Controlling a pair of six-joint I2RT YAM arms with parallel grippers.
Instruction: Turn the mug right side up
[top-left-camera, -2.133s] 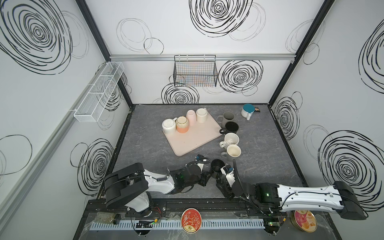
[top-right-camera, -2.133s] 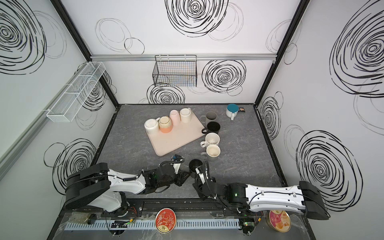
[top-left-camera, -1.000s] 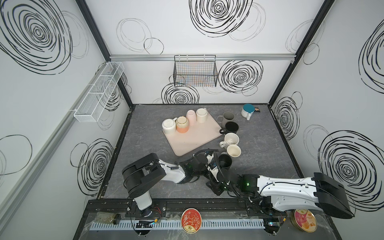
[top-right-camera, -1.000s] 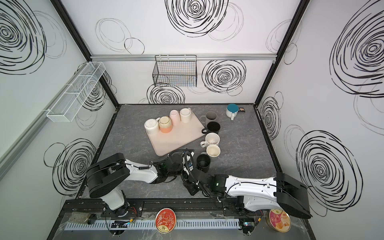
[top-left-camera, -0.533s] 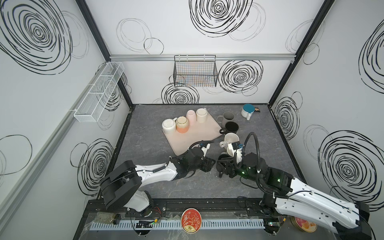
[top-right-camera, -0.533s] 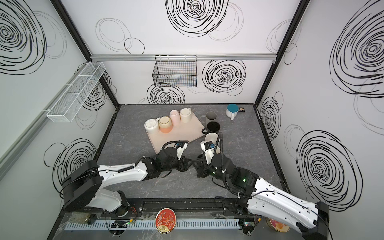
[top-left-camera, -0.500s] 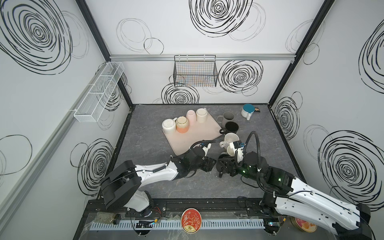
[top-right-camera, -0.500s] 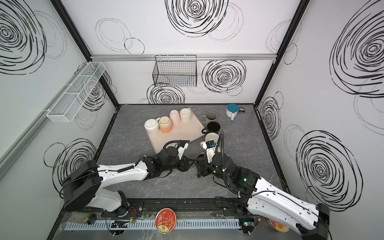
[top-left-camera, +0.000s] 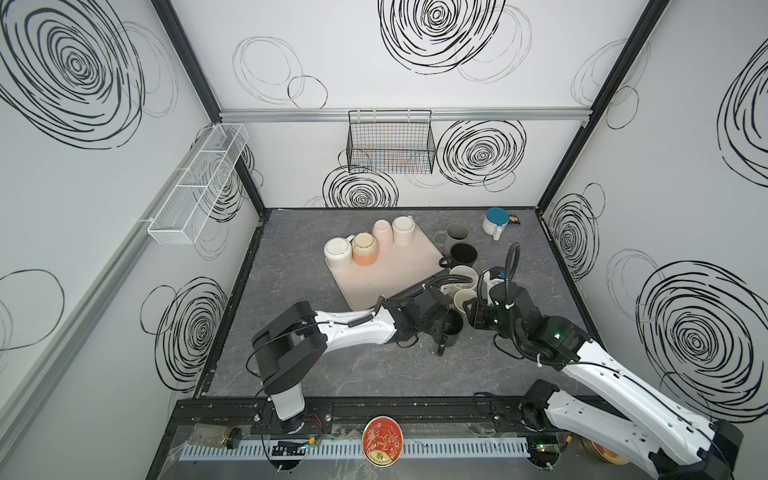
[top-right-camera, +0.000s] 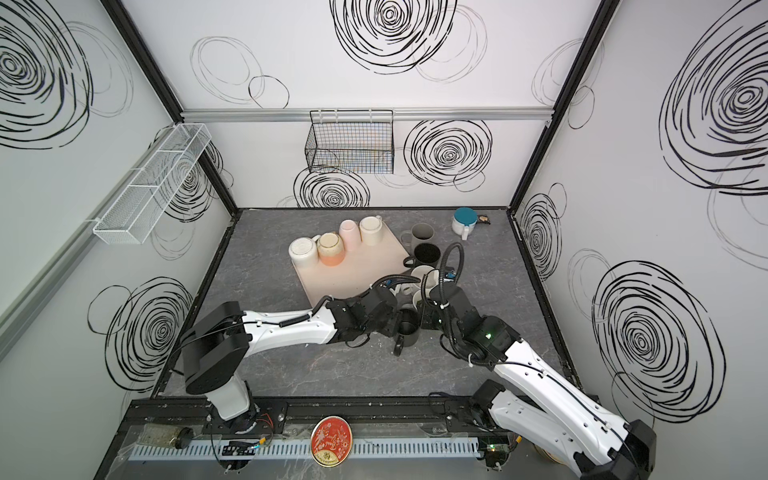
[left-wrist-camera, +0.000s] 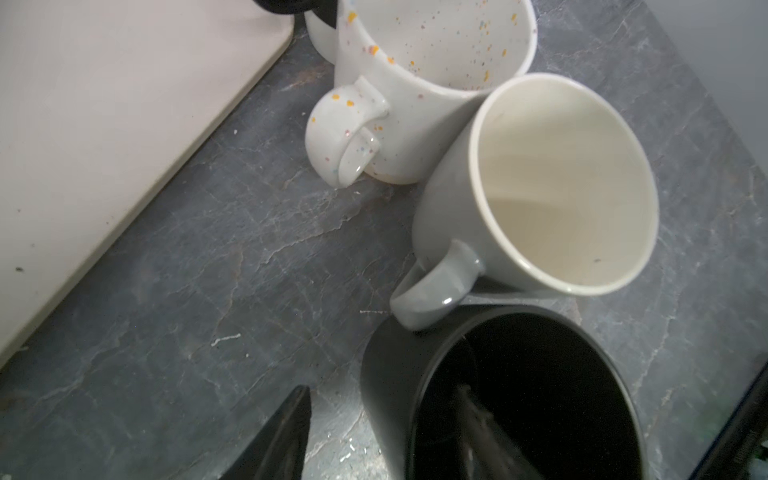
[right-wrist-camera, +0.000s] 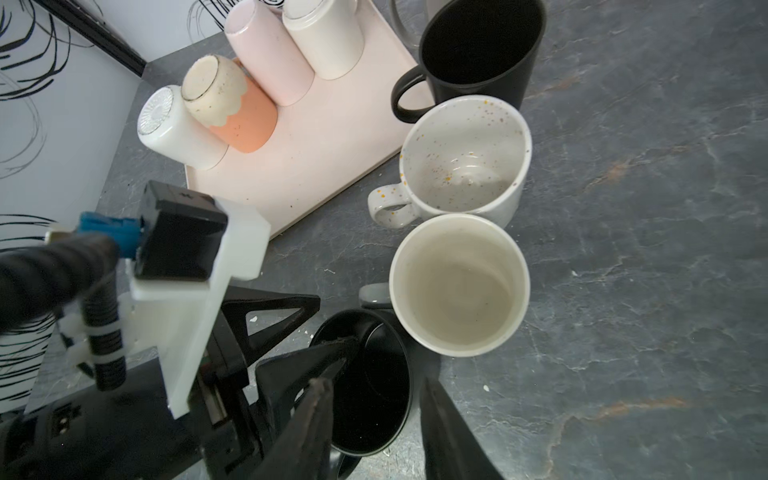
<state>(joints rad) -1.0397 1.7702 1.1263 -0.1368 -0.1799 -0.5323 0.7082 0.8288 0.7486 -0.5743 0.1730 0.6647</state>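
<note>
— Where the two arms meet, just right of centre in the lower half of both top views, is that the dark mug (top-left-camera: 453, 330)?
— Yes. It stands on the grey table (top-left-camera: 332, 374), mouth up, with the handle pointing toward the bottom of the frame.
— Left claw (left-wrist-camera: 383, 387)?
— Spread. In the left wrist view one finger goes down inside the mug. The other is outside, with bare table showing between it and the wall, so no pinch. The inner finger is blurred, so I cannot tell if it touches the wall.
— Right claw (right-wrist-camera: 376, 382)?
— Also spread. In the right wrist view it hangs over the mug; one finger crosses the mouth and one sits just outside the wall. The gap is far wider than the wall, so it grips nothing. Contact: cannot tell.
— Neighbours?
— Grey mug (right-wrist-camera: 457, 286), cream inside, upright, just beside the dark one on the side toward the top of the frame. Its handle sits right at the dark rim. The speckled mug (right-wrist-camera: 463, 166) is upright and looks to be touching the grey one. The black mug (right-wrist-camera: 478, 45) is beyond that, upright, by the tray's corner.
— Tray?
— Pink tray (top-left-camera: 386, 274), centre of the frame. Four upturned cups (top-left-camera: 365, 249) sit in a row along its upper left: white, orange, pink, cream.
</note>
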